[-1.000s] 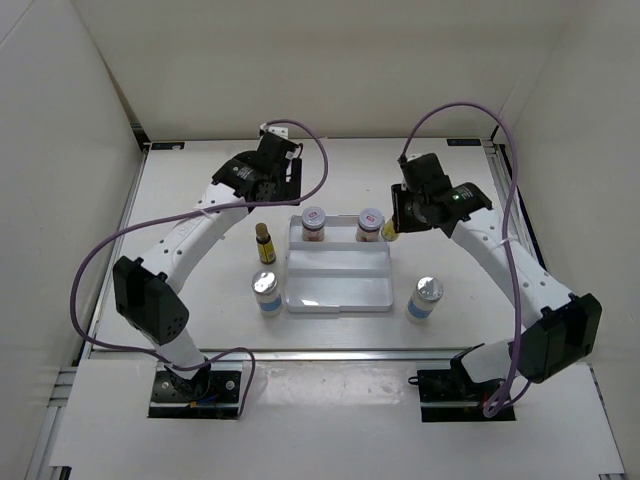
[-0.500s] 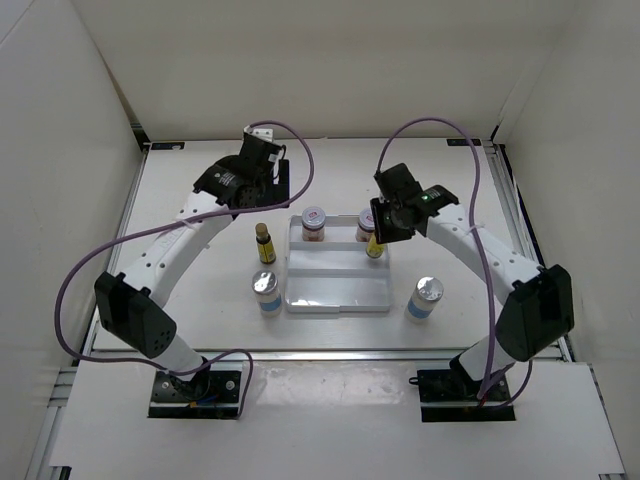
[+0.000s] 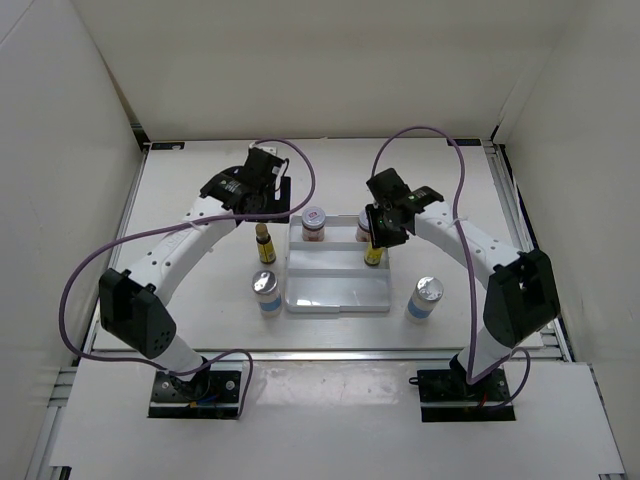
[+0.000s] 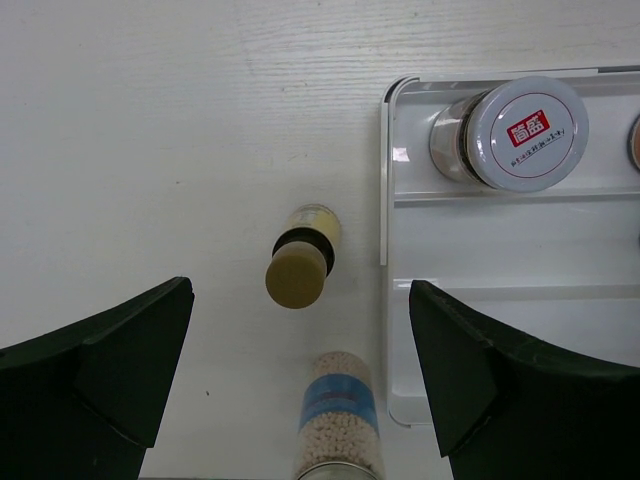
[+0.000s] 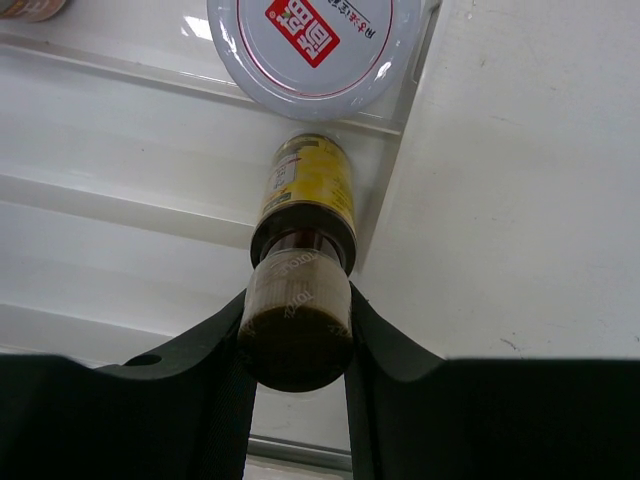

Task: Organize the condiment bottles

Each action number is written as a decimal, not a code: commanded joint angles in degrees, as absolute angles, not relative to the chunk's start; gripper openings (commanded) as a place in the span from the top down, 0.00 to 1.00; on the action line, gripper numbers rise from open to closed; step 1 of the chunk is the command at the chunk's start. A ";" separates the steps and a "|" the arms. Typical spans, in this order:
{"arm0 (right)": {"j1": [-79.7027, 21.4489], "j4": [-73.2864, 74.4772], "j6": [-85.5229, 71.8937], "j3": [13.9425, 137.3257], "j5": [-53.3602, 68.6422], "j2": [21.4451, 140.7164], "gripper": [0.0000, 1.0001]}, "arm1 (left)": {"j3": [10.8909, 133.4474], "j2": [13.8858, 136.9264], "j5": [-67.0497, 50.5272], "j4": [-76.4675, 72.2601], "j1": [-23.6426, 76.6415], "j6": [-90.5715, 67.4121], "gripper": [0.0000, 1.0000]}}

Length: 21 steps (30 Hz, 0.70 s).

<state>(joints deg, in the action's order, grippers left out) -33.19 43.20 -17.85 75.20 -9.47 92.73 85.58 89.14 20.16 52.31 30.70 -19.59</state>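
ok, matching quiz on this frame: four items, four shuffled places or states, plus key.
1 left gripper
2 right gripper
3 left squat pale jar, red-marked lid
4 right white blue-labelled shaker, silver cap

A standing right of white three-slot tray
B shut on slim dark yellow-labelled bottle
C in tray's far slot
D open above second slim dark bottle

Pairs: 1-D, 2-B, 3-C, 4-A

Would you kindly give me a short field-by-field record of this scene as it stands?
right gripper: shut on a slim yellow-labelled bottle, over the tray's right end
left gripper: open, above the other slim bottle on the table, left of the tray
jars: two, in the tray's back slot
shakers: two, on the table, one each side of the tray
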 commanded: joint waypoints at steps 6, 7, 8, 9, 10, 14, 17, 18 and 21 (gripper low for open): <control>-33.57 42.10 -18.90 77.07 -11.51 92.55 0.47 | 83.24 89.47 18.29 51.16 30.67 -20.57 0.00; -33.57 42.62 -18.90 77.08 -11.51 92.55 0.46 | 83.23 89.47 18.28 51.15 30.67 -20.57 0.00; -33.57 42.63 -18.90 77.08 -12.04 92.55 0.43 | 82.62 89.47 18.28 50.63 30.67 -21.18 0.00; -33.57 42.63 -18.90 77.60 -12.04 92.55 0.35 | 81.92 90.08 18.28 50.02 30.67 -21.18 0.00; -33.57 43.15 -18.90 77.61 -12.65 92.03 0.31 | 81.91 90.09 18.28 50.01 30.67 -21.18 0.00; -33.57 43.77 -18.90 79.45 -13.18 89.48 0.21 | 79.64 90.62 17.75 47.47 30.67 -21.71 0.04; -33.57 44.30 -18.90 80.59 -13.18 87.90 0.15 | 79.10 92.81 17.75 46.93 30.67 -22.23 0.13; -33.57 44.30 -18.90 80.60 -13.79 87.89 0.14 | 79.10 92.81 17.75 46.93 30.67 -22.24 0.18; -33.57 44.91 -18.37 81.21 -14.41 86.84 0.12 | 78.49 94.04 17.75 45.70 30.15 -22.76 0.32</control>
<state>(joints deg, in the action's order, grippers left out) -33.19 43.81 -18.61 78.41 -12.53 89.62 79.09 94.08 18.46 47.75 30.48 -21.80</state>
